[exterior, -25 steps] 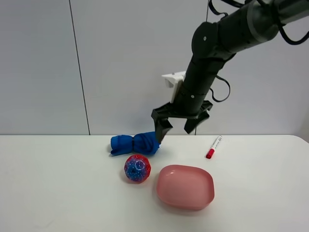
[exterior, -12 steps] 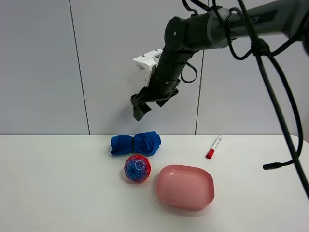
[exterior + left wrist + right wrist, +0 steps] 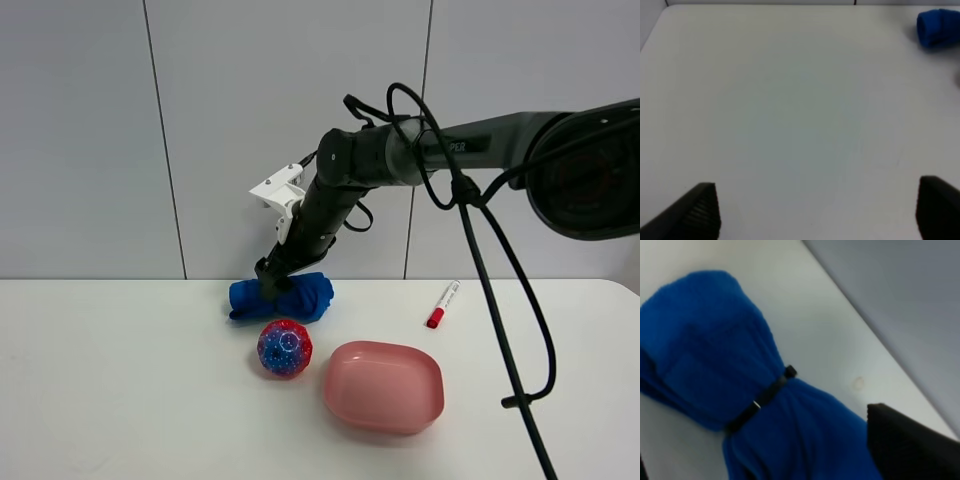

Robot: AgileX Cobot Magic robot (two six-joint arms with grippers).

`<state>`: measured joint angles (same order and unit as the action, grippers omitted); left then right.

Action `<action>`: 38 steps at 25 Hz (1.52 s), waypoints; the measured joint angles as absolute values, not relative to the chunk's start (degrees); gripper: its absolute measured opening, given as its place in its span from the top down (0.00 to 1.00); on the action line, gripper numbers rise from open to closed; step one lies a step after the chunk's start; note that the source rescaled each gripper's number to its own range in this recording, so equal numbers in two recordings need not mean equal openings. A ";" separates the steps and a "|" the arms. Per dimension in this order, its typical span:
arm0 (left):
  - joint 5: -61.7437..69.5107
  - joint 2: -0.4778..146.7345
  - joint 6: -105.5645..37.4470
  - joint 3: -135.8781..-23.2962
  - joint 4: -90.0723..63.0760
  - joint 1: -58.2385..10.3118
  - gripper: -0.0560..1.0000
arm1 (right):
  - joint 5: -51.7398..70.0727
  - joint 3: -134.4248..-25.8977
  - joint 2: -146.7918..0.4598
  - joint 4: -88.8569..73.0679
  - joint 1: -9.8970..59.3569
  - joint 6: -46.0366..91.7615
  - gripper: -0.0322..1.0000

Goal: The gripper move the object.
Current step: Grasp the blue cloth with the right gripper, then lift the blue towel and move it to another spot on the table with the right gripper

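Note:
A blue rolled cloth, tied round its middle with a dark band, lies on the white table near the back wall. My right gripper reaches across from the right and is coming down over the cloth's middle. In the right wrist view the cloth fills the picture between the spread fingers, so the gripper is open above it. My left gripper is open and empty over bare table, and the cloth is far from it. The left gripper is out of the exterior view.
A red and blue ball sits just in front of the cloth. A pink bowl stands to the ball's right. A red marker lies at the back right. Black cables hang from the right arm.
My right arm has swung left from above the cloth's right end, risen, then come down towards the cloth's middle. The cloth, ball, bowl and marker have not moved.

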<state>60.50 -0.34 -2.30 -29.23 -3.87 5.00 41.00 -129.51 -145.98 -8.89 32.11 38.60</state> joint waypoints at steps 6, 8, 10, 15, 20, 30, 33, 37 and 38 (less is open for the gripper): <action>60.50 -0.34 -2.30 -29.23 -3.87 5.00 0.00 | 36.10 -129.71 -149.10 -10.31 32.11 38.97 0.08; 60.50 -0.34 -2.30 -29.23 -3.87 5.00 0.00 | 35.02 -129.71 -149.87 -10.36 32.06 39.02 0.08; 60.50 -0.34 -2.30 -29.23 -3.87 5.00 0.00 | 34.24 -129.71 -150.30 -10.36 31.87 39.02 0.10; 60.50 -0.34 -2.30 -29.23 -3.87 5.00 0.00 | 33.81 -129.89 -150.44 -10.24 31.30 38.96 0.45; 60.50 -0.34 -2.30 -29.23 -3.87 5.00 0.00 | 34.38 -129.89 -150.33 -9.79 31.25 34.38 0.97; 60.50 -0.34 -2.30 -29.23 -3.87 5.00 0.00 | 52.32 -129.83 -134.73 -7.14 31.40 28.45 0.97; 60.50 -0.34 -2.30 -29.23 -3.87 5.00 0.00 | 56.67 -129.83 -127.04 -5.87 31.47 25.15 0.97; 60.50 -0.34 -2.30 -29.23 -3.87 5.00 0.00 | 60.00 -129.83 -117.09 -1.71 31.47 19.52 0.97; 60.50 -0.34 -2.30 -29.23 -3.87 5.00 0.00 | 60.84 -129.83 -114.67 -0.56 31.47 17.74 0.97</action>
<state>60.50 -0.34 -2.30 -29.23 -3.87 5.00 60.84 -129.83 -114.67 -0.56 31.47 17.74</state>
